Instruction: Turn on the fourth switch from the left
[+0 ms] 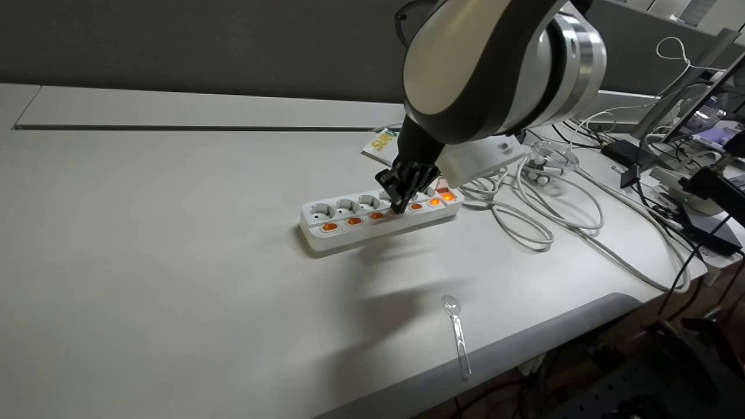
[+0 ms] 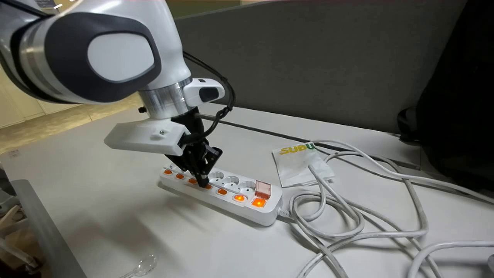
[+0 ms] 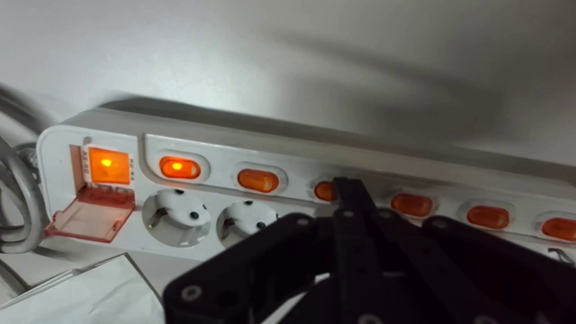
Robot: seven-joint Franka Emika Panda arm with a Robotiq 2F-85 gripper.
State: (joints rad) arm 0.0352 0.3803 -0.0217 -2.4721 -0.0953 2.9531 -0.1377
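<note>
The long white power strip (image 1: 381, 227) lies on the table and shows in both exterior views (image 2: 216, 203) and in the wrist view (image 3: 234, 150). The fourth switch (image 3: 323, 191) is a small orange-red rocker, unlit. My fingertips cover its right part in the wrist view; a bit of it shows in an exterior view (image 2: 208, 186). My gripper (image 3: 351, 184) is shut with nothing between the fingers. It points down at the fourth switch in both exterior views (image 1: 398, 208) (image 2: 203, 183). I cannot tell whether the tips touch it.
The sixth switch (image 3: 179, 167) and the main switch (image 3: 109, 165) glow; the fifth switch (image 3: 258, 180) is unlit. A raised clear red cover (image 2: 263, 189), white napkins (image 2: 301, 166) and coiled cables (image 2: 347, 220) are near the cord end. A clear spoon (image 1: 457, 329) lies near the table edge.
</note>
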